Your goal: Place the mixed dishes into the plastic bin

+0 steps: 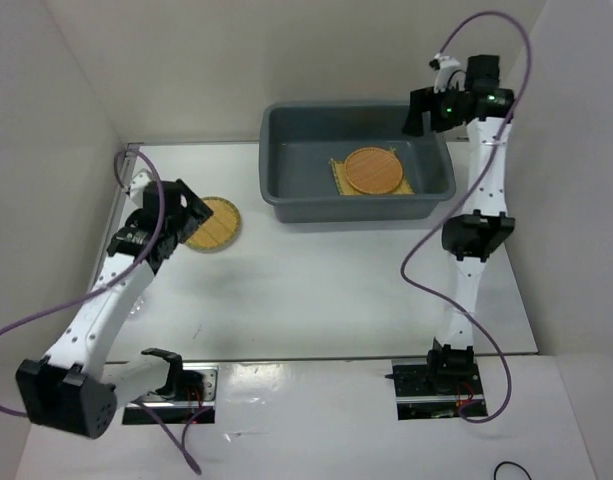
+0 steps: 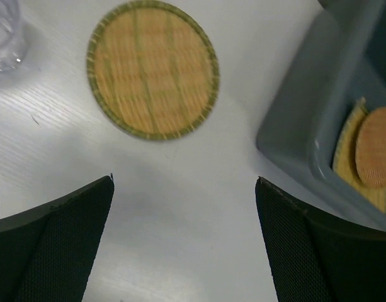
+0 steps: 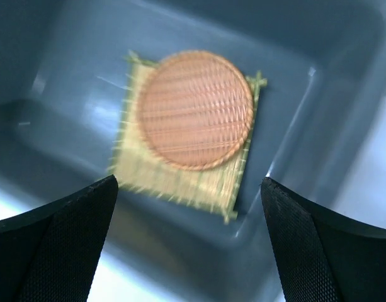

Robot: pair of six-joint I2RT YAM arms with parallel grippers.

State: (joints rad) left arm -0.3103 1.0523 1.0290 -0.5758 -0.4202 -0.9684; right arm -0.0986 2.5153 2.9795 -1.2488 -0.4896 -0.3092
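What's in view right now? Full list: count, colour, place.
plastic bin: 1, grey, far side of the table, right of centre
square mat: 1, yellow woven, flat on the bin floor
plain disc: 1, orange-brown, lying on the square mat in the bin
green-rimmed disc: 1, yellow woven, flat on the table left of the bin
glass cups: 2, clear, on the table near the green-rimmed disc, one cut off by the edge of the left wrist view
table: 1, white
left gripper: 1, black fingers, open, over the table near the green-rimmed disc
right gripper: 1, black fingers, open, above the bin
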